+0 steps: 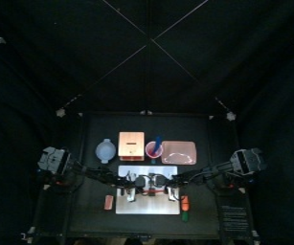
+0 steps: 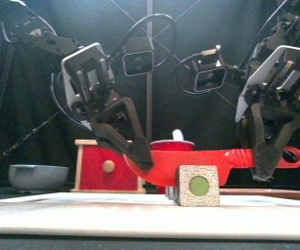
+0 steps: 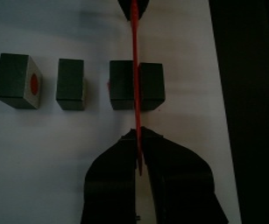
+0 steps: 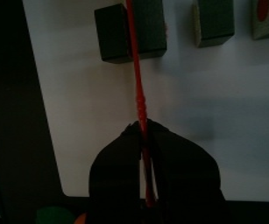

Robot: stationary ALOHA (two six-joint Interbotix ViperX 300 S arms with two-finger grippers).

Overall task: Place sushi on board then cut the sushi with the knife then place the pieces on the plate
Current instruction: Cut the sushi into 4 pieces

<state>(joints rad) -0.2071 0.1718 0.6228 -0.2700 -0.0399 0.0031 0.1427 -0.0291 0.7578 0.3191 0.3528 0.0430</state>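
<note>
At the far left of the surface (image 1: 92,212), toward the back, sits the blue-grey bowl (image 2: 37,177). Just beside it stands the pale wooden box (image 2: 104,166) with its red drawer front. A small orange-red toy (image 1: 109,201) lies by the left edge of the white cutting board (image 2: 100,211).

The left claw (image 2: 142,161) comes down over the board, closed on one end of the red knife (image 2: 218,158). The left wrist view shows the jaws pinched tight around it.

The knife runs level from this claw across to the other, above the middle of the board. Beneath it, the sushi roll (image 3: 137,85) lies on the board as four dark green blocks in a row. Two stand apart from the rest. The other two touch each other, with the blade already partway down between them.

Behind the knife stands the red cup (image 2: 176,146).

The right claw (image 2: 263,171) is closed on the knife's other end. A small orange and green toy (image 1: 185,204) lies by the board's right edge. The pink tray (image 1: 177,151) rests at the back right.
</note>
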